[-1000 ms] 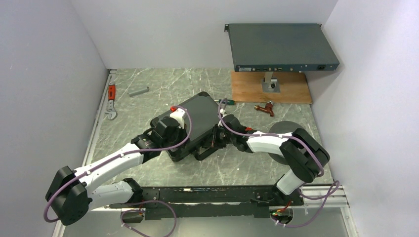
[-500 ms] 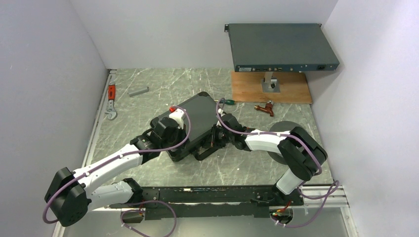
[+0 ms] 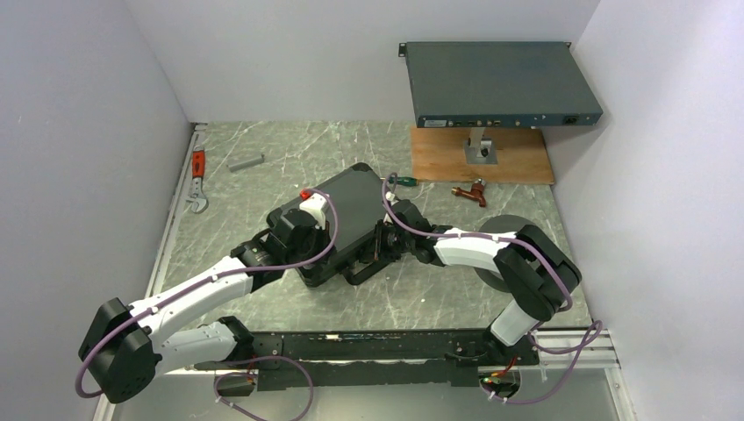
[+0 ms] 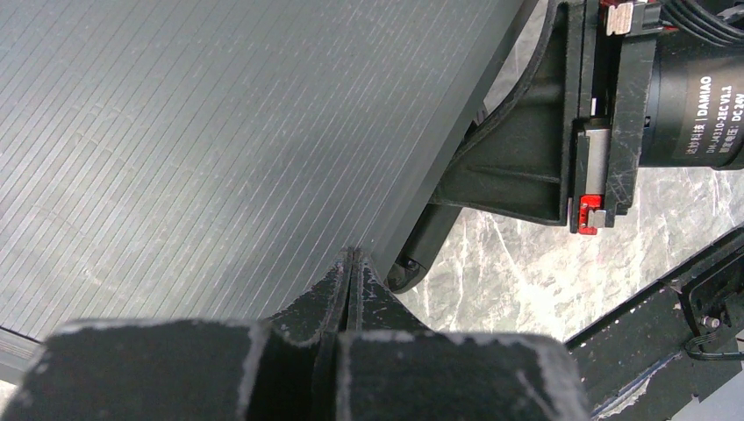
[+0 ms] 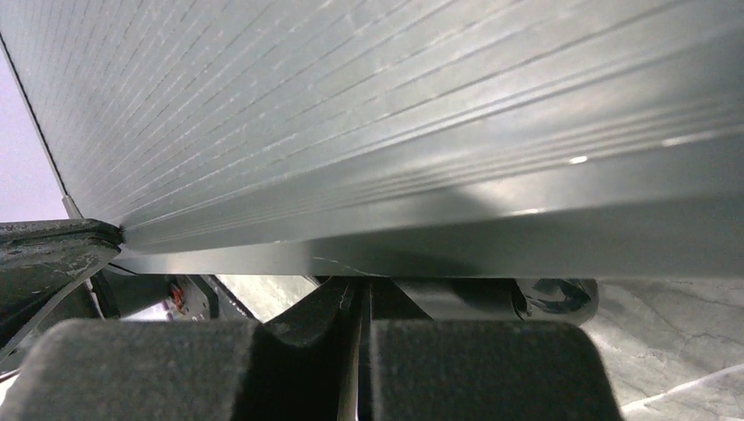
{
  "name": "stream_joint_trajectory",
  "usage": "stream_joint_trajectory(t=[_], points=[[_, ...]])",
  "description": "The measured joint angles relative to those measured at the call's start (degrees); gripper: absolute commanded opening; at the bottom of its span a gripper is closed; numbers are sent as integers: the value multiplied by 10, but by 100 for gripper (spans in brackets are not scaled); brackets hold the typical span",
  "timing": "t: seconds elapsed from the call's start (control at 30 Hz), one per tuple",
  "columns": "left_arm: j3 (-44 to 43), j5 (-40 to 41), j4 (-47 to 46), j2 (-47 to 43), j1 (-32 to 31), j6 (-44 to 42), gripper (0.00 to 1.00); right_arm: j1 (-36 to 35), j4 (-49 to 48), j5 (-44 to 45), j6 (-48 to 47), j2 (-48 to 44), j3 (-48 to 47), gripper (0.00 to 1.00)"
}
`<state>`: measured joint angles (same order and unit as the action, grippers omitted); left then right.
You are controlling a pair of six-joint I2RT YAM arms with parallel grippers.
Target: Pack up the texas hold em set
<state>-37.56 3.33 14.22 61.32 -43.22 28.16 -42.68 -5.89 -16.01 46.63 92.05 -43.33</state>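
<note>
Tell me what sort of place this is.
Probably a robot test cell, not a home: plain white walls box in a marble-look table, with odd props such as a rack box on a wooden stand and a wrench.

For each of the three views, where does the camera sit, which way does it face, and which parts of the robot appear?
Top external: above and behind the bases, facing down at the table and the closed black briefcase; left arm and right arm show.
Left wrist: on the left arm, facing across the ribbed briefcase; left jaws, shut, at bottom, right arm's motor at right.
Right wrist: on the right arm, low by the table, facing the ribbed briefcase closely; right jaws, shut, at bottom.
Shared: all three see the briefcase.
</note>
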Motion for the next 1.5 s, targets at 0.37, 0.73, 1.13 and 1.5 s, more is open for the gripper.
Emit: stream_joint_trajectory(t=[0.37,0.73,1.13,1.5], points=[[-1,0,0,5,0,0,0,-1,-33,-5,-2,16,13,2],[-12,0,14,14,0,0,0,-3,-57,-8,-17,21,24,2],[-17,0,20,18,0,0,0,-7,-137,8,-28,18,69,0],[-18,0,22,14,0,0,0,-36,-144,83,-47,-1,88,0]])
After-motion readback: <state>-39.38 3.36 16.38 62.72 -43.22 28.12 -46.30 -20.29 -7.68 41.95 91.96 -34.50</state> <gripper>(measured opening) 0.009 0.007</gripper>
